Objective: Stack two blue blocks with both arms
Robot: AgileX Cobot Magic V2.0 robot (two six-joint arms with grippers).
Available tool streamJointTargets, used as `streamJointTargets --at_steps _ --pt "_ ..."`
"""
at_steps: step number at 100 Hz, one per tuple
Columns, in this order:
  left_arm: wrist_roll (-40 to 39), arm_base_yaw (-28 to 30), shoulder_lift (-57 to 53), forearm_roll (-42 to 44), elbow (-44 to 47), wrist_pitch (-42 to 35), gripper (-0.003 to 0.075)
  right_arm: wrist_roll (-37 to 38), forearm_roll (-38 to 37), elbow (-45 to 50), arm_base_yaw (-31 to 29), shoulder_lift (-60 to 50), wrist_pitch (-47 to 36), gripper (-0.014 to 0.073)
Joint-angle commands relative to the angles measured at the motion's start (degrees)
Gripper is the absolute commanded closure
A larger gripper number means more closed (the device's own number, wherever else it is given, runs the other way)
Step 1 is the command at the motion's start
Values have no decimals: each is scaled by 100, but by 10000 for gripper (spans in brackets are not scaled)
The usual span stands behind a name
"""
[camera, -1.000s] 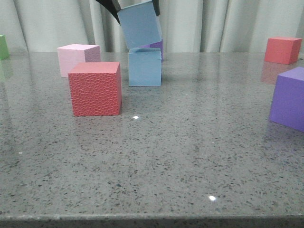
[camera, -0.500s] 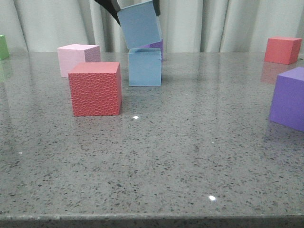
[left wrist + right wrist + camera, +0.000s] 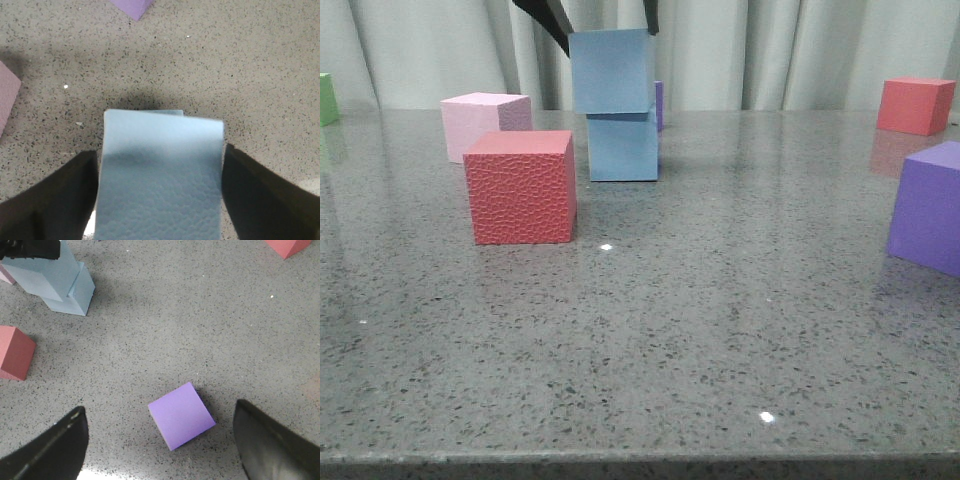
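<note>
Levelled from its tilt 1 second ago, the upper blue block point(image 3: 611, 71) sits on the lower blue block point(image 3: 623, 146), apparently flush (slightly offset), left gripper point(image 3: 159, 192) fingers opening around it, right gripper point(image 3: 160, 440) fingers spread; next: back away gently.

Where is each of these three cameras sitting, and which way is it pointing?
Front view: low at the table's near edge, facing forward at the upper blue block on the lower blue block; only the left tool's fingertips show.
Left wrist view: on the left arm, looking down on the upper blue block between its fingers.
Right wrist view: on the right arm, looking down at a purple cube; open fingers show.
Shared: the right wrist view also catches the blue stack.
</note>
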Motion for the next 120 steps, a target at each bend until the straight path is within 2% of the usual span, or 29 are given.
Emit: streamJointTargets --at_steps 1,20,40,52,66,73,90,106,120 --pt "52 -44 -339 -10 -186 -241 193 -83 -223 -124 -2 -115 -251 -1" --pt "52 -44 -339 24 -288 -230 193 -83 -223 -124 -2 -115 -251 -1" --pt "52 -92 -392 32 -799 -199 193 -82 -223 -124 -2 -171 -333 -1" --pt "78 -337 -597 773 -894 -164 212 -82 -261 -90 -2 -333 -473 -1" --pt "78 -926 -836 2414 -894 278 280 -82 -482 227 -2 -647 -909 -1" --pt "87 -1177 -918 2853 -894 424 321 -82 -542 504 -2 -886 -1205 -1" --pt "280 -1374 -1081 2840 -894 460 412 -70 -543 1215 -2 -1493 -1774 -1" --pt "655 -1502 -1236 2779 -780 615 483 -33 -559 1773 -2 -2012 -1977 -1" --pt "823 -1686 -1513 2853 -517 451 609 -27 -572 2131 -2 -2319 -2019 -1"
